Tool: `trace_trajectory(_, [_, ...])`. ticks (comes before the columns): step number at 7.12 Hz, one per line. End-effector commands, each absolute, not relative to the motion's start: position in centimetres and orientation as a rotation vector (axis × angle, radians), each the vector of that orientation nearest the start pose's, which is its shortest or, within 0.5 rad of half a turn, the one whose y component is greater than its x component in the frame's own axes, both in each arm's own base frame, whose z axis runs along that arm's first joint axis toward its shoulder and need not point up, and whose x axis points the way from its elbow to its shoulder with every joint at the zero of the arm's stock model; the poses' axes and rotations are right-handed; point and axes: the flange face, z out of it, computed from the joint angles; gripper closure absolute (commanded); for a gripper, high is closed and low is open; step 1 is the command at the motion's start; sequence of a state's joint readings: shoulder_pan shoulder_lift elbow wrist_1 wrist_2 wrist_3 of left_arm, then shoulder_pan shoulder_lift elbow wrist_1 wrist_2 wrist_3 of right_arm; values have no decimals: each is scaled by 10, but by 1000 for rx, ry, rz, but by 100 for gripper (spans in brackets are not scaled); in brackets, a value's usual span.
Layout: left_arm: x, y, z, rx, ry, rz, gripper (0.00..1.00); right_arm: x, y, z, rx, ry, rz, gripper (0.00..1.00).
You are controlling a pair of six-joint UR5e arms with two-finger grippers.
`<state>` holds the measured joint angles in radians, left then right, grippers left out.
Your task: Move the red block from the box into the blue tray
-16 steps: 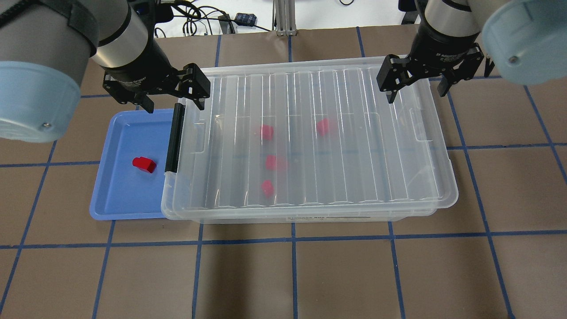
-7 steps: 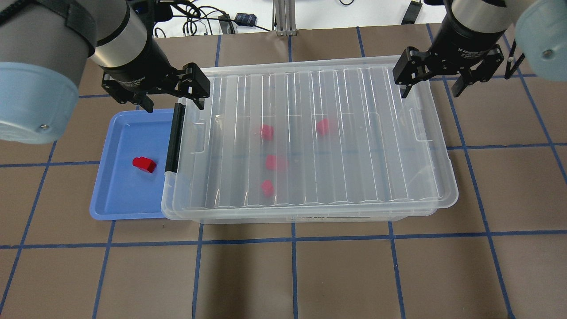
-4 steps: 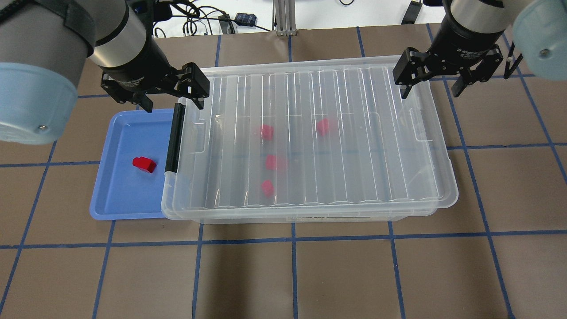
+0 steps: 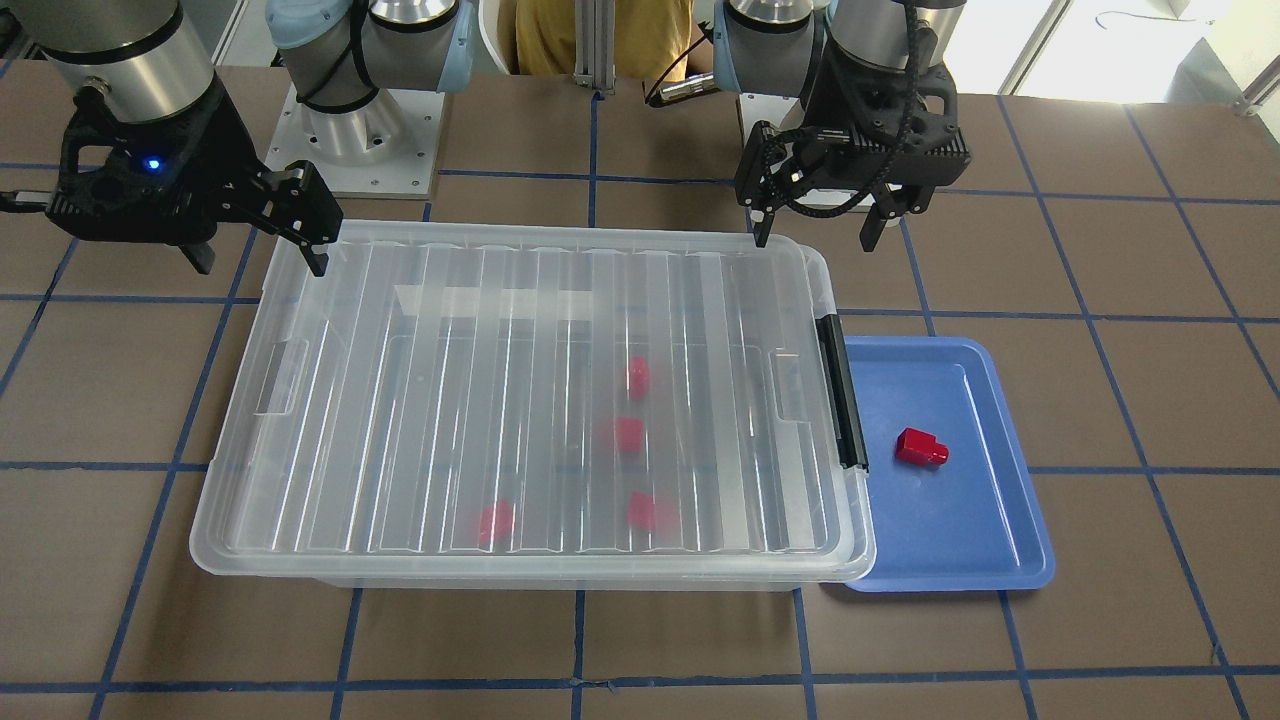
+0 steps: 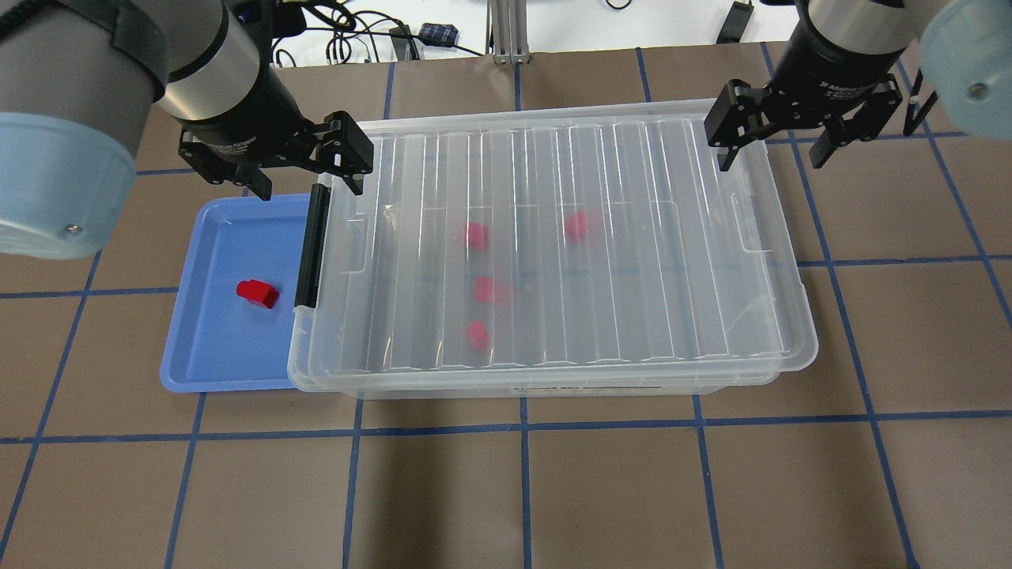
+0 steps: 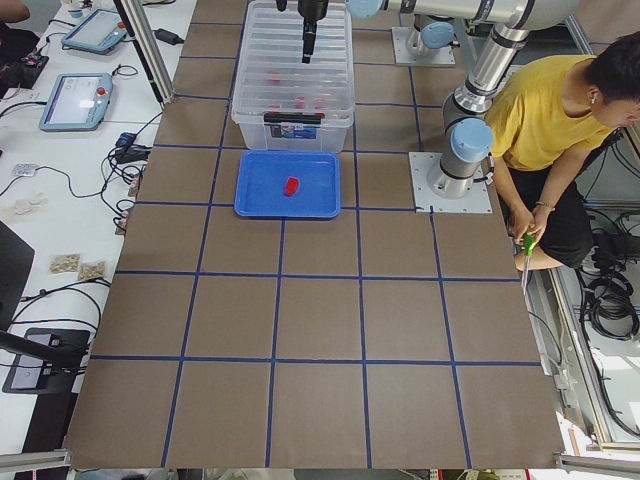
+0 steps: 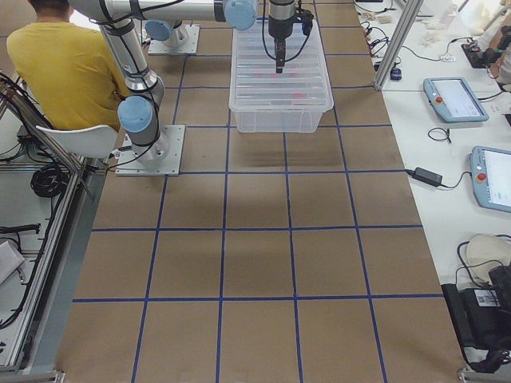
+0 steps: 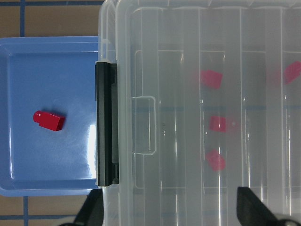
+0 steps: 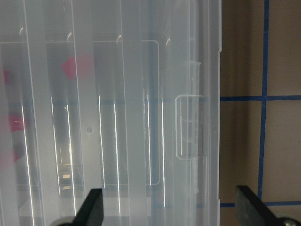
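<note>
A red block lies in the blue tray. The clear box sits beside the tray, lid on, its black latch bar at the tray end. Several more red blocks show blurred through the lid. My left gripper is open and empty above the latch end's far corner. My right gripper is open and empty above the opposite far corner.
The tray's right edge tucks under the box rim. A person in a yellow shirt sits behind the robot bases. Cables lie beyond the table's far edge. Brown table with blue grid lines stretches in front.
My right gripper has moved right and back, from over the lid's far corner to straddling the box's right end. The left gripper, the box and the blocks have stayed put.
</note>
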<state>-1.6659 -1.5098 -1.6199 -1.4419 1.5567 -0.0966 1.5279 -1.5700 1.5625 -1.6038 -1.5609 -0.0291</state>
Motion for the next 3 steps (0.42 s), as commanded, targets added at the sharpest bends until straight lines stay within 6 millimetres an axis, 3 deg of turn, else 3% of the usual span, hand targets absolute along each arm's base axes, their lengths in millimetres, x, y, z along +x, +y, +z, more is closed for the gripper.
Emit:
trace_trajectory(1, [-179,-463,508,-1,3160,-223,0,112,-500,497,26,3135,-68,0])
trace_trajectory(3, [-179,-463,508,-1,3160,-223,0,112,-503,498,26,3132,-75,0])
